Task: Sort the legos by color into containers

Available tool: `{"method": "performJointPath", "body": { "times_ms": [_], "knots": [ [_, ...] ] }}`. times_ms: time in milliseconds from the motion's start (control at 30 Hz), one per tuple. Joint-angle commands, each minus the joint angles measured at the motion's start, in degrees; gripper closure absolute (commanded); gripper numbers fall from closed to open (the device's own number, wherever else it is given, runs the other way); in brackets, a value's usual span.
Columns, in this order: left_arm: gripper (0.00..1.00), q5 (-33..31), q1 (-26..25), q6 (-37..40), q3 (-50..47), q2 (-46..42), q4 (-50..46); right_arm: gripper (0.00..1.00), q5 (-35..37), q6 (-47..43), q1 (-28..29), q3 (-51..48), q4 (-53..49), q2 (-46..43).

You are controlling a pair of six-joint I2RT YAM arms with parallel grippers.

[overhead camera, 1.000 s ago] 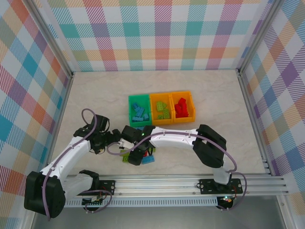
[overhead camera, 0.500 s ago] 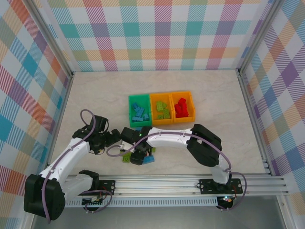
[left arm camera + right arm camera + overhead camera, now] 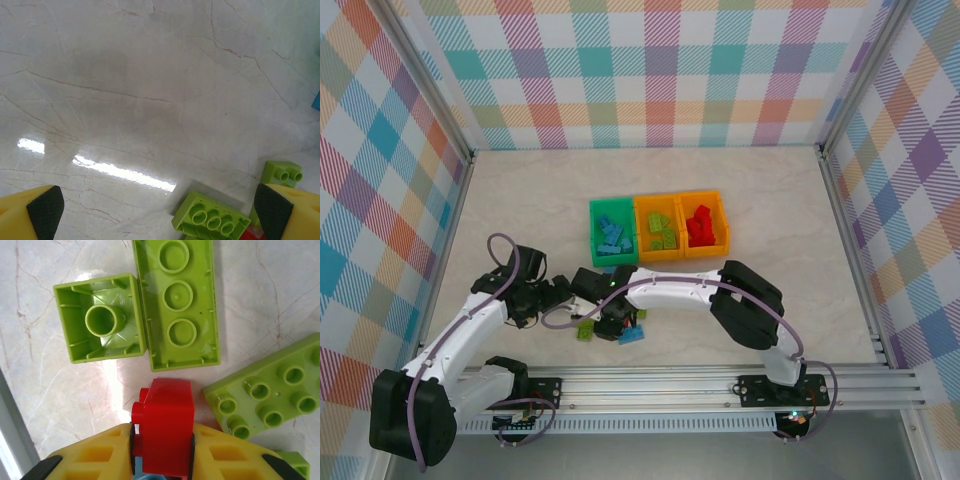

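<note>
Three bins (image 3: 659,199); right end effector (image 3: 162,444) clamps one red lego (image 3: 166,412).

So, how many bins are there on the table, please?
3, side by side in one row: the green bin on the left, the middle orange bin next to it, and the right orange bin at the end.

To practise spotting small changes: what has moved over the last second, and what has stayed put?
The right arm's elbow swung left and the right gripper, now shut on a red brick, edged slightly right. The left arm's elbow shifted a little toward the front; the left gripper is open. The bins and the loose blue brick stayed put.
</note>
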Motion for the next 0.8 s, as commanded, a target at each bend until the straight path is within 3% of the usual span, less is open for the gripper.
{"method": "performJointPath", "body": {
  "times_ms": [0, 200, 500, 667, 767],
  "knots": [
    [0.00, 0.0, 0.9, -0.6, -0.7, -0.5, -0.7, 0.72, 0.1, 2.8, -0.3, 0.4, 0.2, -5.5],
    [0.00, -0.2, 0.9, 0.0, 0.1, -0.2, -0.9, 0.73, 0.3, 10.6, -6.4, -4.4, 4.5, -13.9],
    [0.00, 0.3, 0.9, 0.7, 0.5, -0.3, -1.3, 0.73, 2.7, 22.7, -27.2, -9.4, 4.6, -25.3],
    [0.00, 1.3, 0.9, 0.5, 0.1, 0.2, -0.1, 0.72, 5.9, 29.0, -38.3, -5.1, -3.3, -23.2],
    [0.00, 1.3, 0.9, 1.4, 0.7, 1.0, -0.1, 0.72, 6.1, 29.9, -42.2, -1.9, -7.1, -19.2]
  ]
}}
